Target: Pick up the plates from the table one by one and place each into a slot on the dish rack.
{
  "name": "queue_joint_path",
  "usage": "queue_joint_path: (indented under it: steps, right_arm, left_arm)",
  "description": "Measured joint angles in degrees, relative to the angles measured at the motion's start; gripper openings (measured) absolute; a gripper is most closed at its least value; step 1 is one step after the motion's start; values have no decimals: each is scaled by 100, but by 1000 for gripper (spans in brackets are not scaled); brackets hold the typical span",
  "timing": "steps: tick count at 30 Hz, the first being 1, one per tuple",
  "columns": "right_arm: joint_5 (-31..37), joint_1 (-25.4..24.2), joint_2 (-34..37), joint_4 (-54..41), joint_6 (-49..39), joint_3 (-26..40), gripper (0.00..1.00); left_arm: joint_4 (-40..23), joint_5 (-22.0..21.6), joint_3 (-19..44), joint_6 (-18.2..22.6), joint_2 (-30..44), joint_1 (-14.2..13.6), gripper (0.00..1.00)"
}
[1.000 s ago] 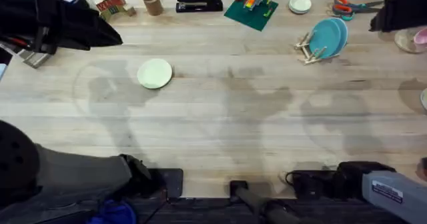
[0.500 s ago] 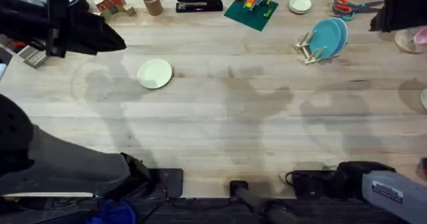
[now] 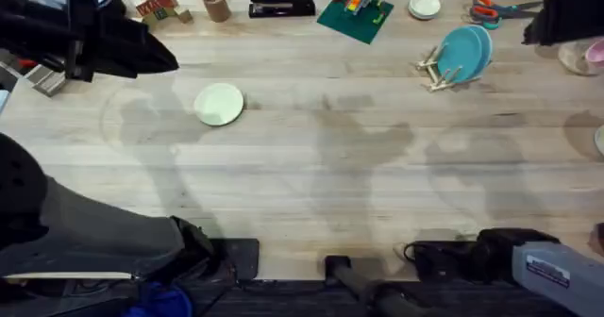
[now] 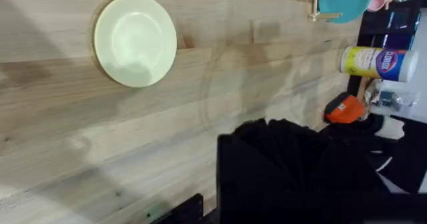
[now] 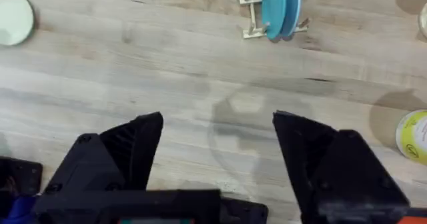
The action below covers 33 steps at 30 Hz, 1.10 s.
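A pale cream plate (image 3: 219,103) lies flat on the table (image 3: 321,175) at the left; it is also in the left wrist view (image 4: 135,40) and the right wrist view (image 5: 13,17). Two teal plates (image 3: 464,51) stand on edge in slots of the small wooden dish rack (image 3: 436,72) at the far right, seen too from the right wrist (image 5: 279,9). My left gripper (image 3: 159,57) hovers high, left of the cream plate and apart from it. My right gripper (image 5: 217,151) is open with nothing between its fingers and hangs near the rack's right (image 3: 540,29).
Along the far edge sit toy blocks (image 3: 160,10), a cup of wooden utensils (image 3: 215,4), a black stapler (image 3: 281,3), a green brick plate (image 3: 356,13), a small white dish (image 3: 424,6) and scissors (image 3: 495,10). A pink bowl (image 3: 595,55) is at the right edge.
My left arm has lowered a little over the last second. The plates, the rack and the right arm have not moved.
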Motion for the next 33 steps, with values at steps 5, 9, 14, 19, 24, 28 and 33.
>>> queue_joint_path:
  steps: [5,9,14,19,24,28,33]
  right_arm:
    - [0,0,0,0,0,0,995]
    - [0,0,0,0,0,0,995]
    - [0,0,0,0,0,0,995]
    - [0,0,0,0,0,0,995]
    - [0,0,0,0,0,0,995]
    - [0,0,0,0,0,0,995]
    - [0,0,0,0,0,0,995]
  left_arm:
    - [0,-11,0,36,0,0,40]
    - [0,-13,0,38,0,0,40]
    - [0,-13,0,38,0,0,41]
    - [0,-12,0,62,1,0,40]
    - [0,-13,0,125,51,0,40]
    - [0,-13,0,191,273,0,40]
    - [0,-13,0,306,541,0,41]
